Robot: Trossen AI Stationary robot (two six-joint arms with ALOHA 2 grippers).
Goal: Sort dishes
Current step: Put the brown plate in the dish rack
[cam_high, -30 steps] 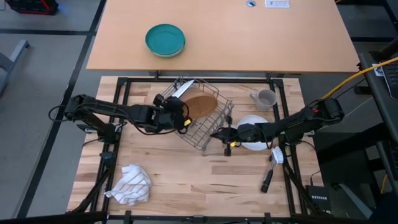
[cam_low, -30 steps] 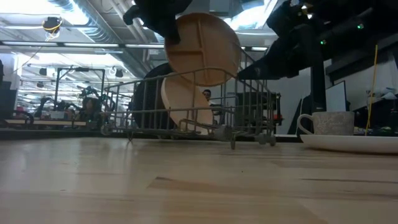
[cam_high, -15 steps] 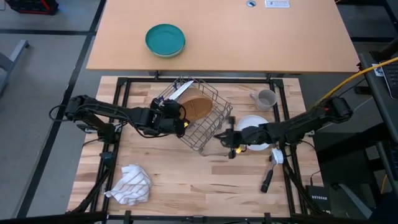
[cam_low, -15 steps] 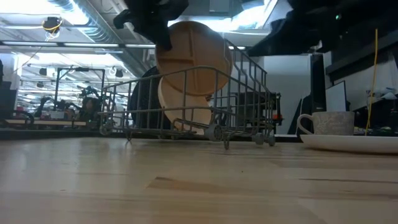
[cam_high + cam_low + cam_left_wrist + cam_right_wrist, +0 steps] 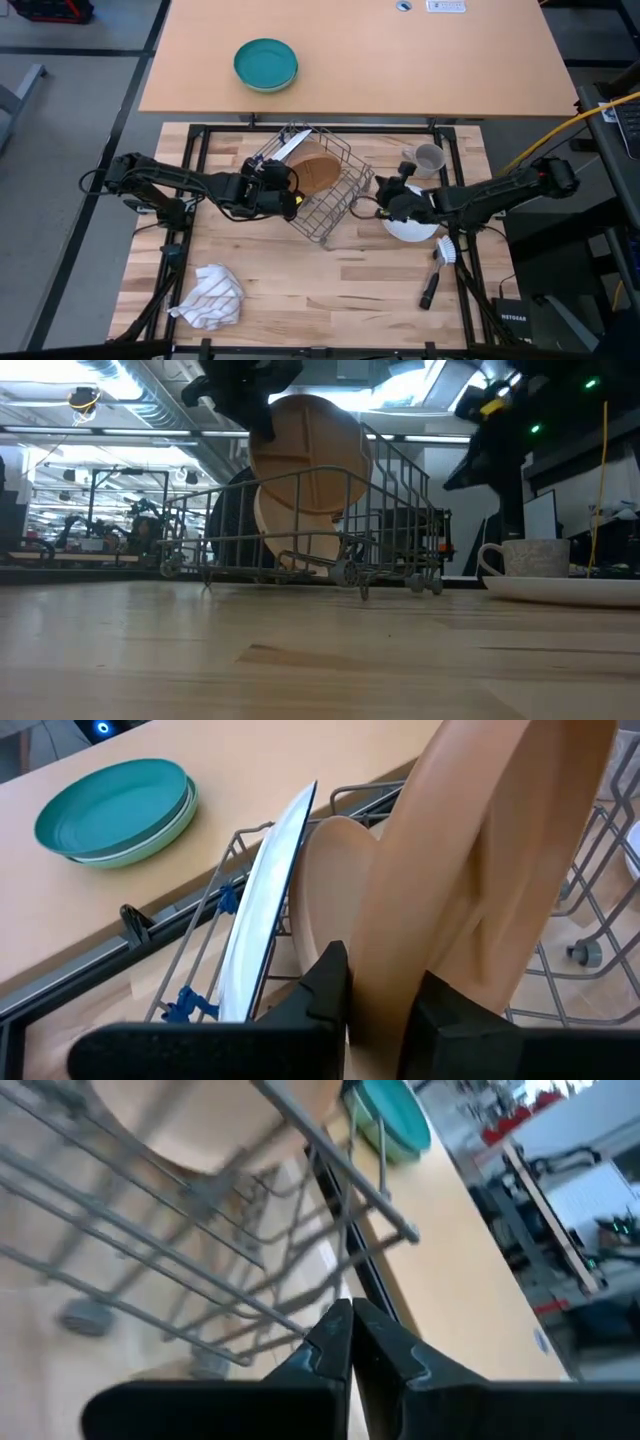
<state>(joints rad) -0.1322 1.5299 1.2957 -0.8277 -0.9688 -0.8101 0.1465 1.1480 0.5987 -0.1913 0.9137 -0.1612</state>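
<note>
On the pale wood table (image 5: 330, 285), left claw (image 5: 375, 1005) clamps a tan dish (image 5: 470, 870); right claw (image 5: 350, 1342) together, apparently empty.

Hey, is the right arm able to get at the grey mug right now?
Probably yes. The right gripper, shut and empty, hovers over the white plate, and the grey mug stands just beyond it with nothing between.
</note>
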